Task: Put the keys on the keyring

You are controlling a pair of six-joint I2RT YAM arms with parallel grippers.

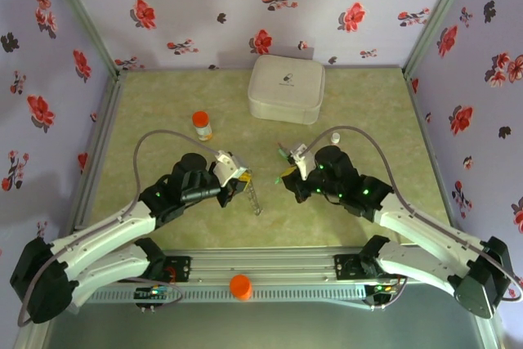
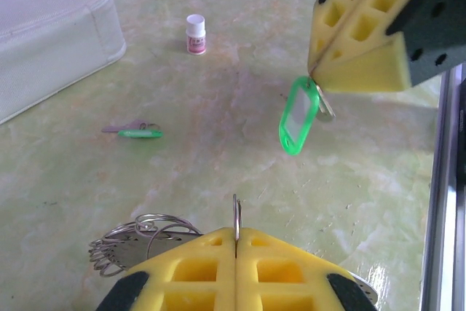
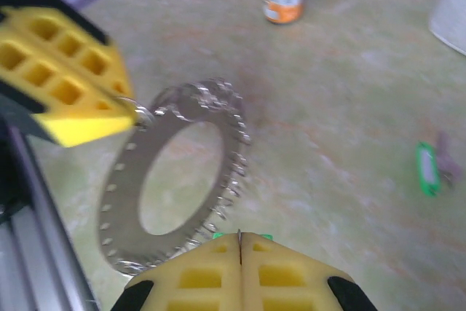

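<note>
Left gripper (image 2: 236, 232) is pressed together on the edge of the keyring (image 3: 124, 191), a flat metal hoop fringed with small wire loops that hangs from its fingertips. Facing it, the right gripper (image 2: 314, 78) pinches one dangling green-headed key (image 2: 298, 116). A second key (image 2: 138, 133) lies flat on the table (image 2: 233, 172), well apart.

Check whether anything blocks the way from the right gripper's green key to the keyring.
Nothing visible does. The key hangs from the right gripper in open air facing the keyring pinched by the left gripper; the second key lies aside on the table.
</note>
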